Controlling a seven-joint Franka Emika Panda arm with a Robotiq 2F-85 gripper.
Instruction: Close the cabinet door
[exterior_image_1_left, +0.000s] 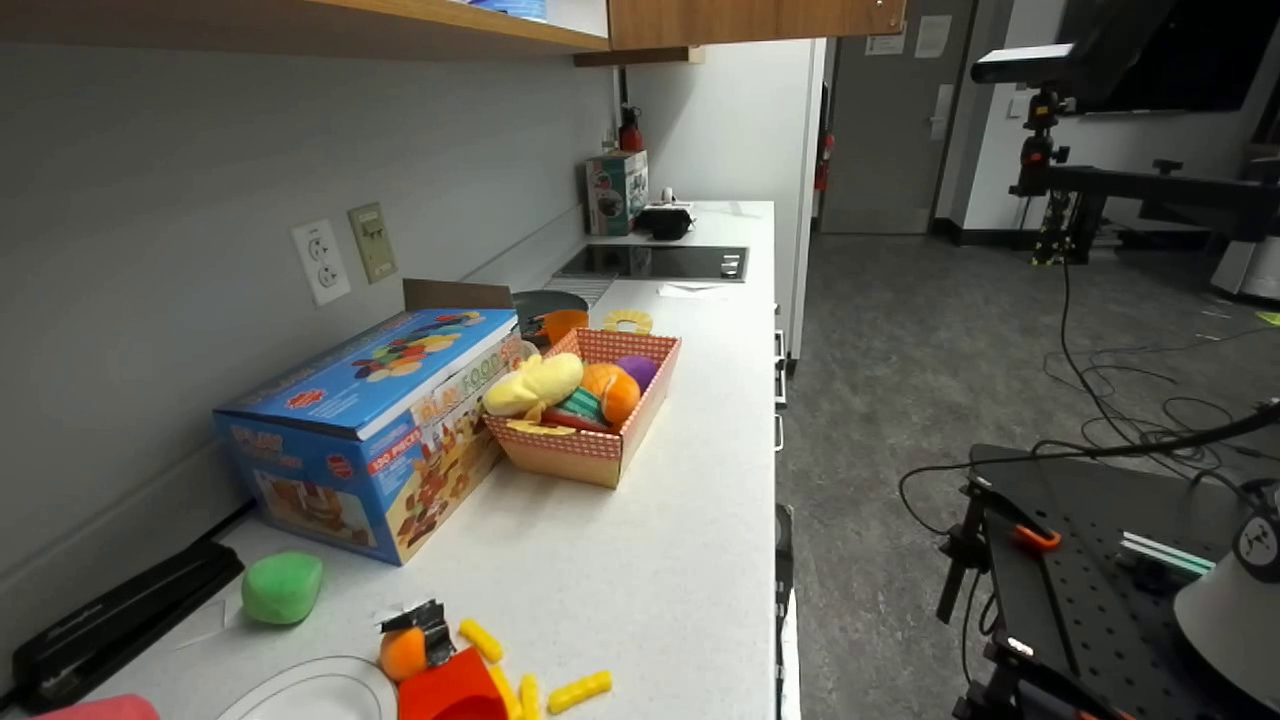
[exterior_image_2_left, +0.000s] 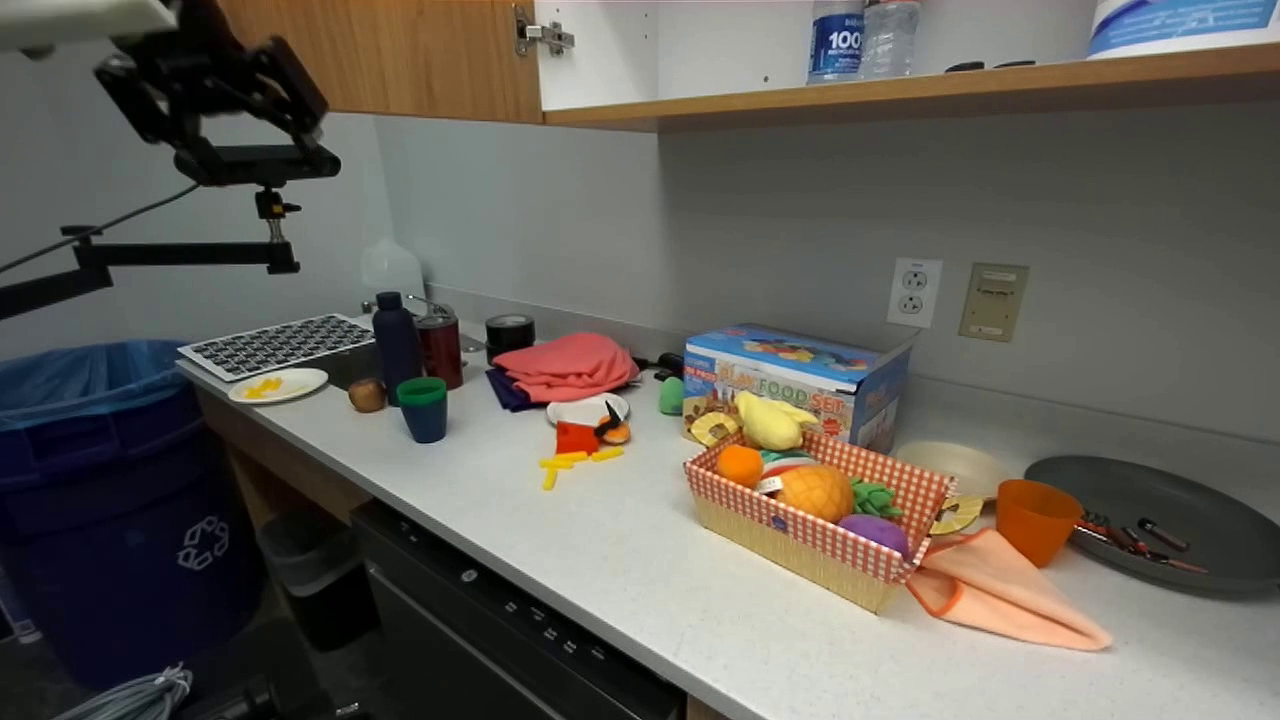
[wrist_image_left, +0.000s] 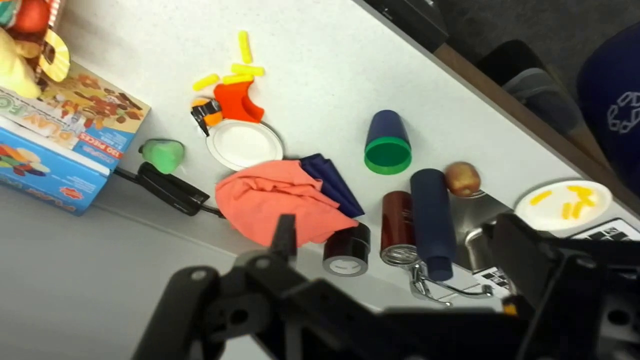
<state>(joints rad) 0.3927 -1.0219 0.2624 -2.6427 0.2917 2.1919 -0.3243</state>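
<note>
The wooden cabinet door (exterior_image_2_left: 400, 55) stands open at the upper left of an exterior view, with its metal hinge (exterior_image_2_left: 545, 35) beside the open cabinet (exterior_image_2_left: 720, 55). The door also shows at the top of an exterior view (exterior_image_1_left: 750, 22). My gripper (exterior_image_2_left: 238, 125) is at the upper left, beside the door's outer end in the picture; I cannot tell the depth between them. In the wrist view my gripper (wrist_image_left: 400, 240) has its fingers wide apart with nothing held, above the counter and sink area. The door is out of view there.
Bottles (exterior_image_2_left: 838, 40) stand on the cabinet shelf. The counter (exterior_image_2_left: 600, 520) holds a play food box (exterior_image_2_left: 790, 375), a fruit basket (exterior_image_2_left: 800, 560), a dark blue bottle (exterior_image_2_left: 397, 345) and a red tumbler (exterior_image_2_left: 440, 350). A camera stand (exterior_image_2_left: 180, 255) is below the gripper.
</note>
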